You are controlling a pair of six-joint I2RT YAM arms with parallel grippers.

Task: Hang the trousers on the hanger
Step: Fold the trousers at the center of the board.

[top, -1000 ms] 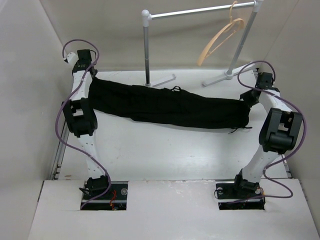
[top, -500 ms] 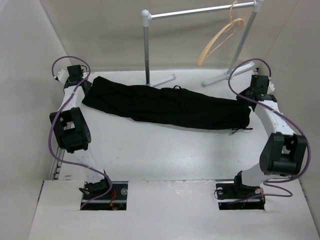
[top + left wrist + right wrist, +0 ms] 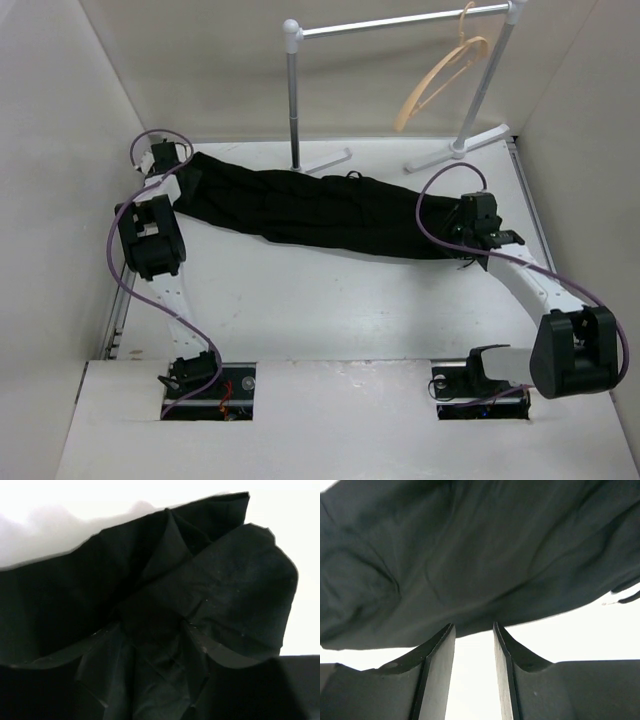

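Note:
The black trousers [image 3: 330,212] lie stretched across the table from the back left to the right. My left gripper [image 3: 186,182] is at their left end. In the left wrist view it [image 3: 152,625] is open and pressed into bunched black cloth [image 3: 220,580], which lies between the fingers. My right gripper [image 3: 464,240] is at their right end. In the right wrist view it [image 3: 473,626] is open by a narrow gap, its tips at the edge of the trousers [image 3: 470,555], with white table between the fingers. The tan wooden hanger [image 3: 475,45] hangs on the rail at the back right.
The white-and-silver garment rail [image 3: 400,22] stands at the back on two posts, with feet [image 3: 325,162] just behind the trousers. Side walls close in on the left and right. The white tabletop [image 3: 330,300] runs in front of the trousers.
The right arm swung down and inward, bringing its gripper onto the trousers' right end. The left gripper came back from the far left corner onto their left end. The left end is about as wide as before.

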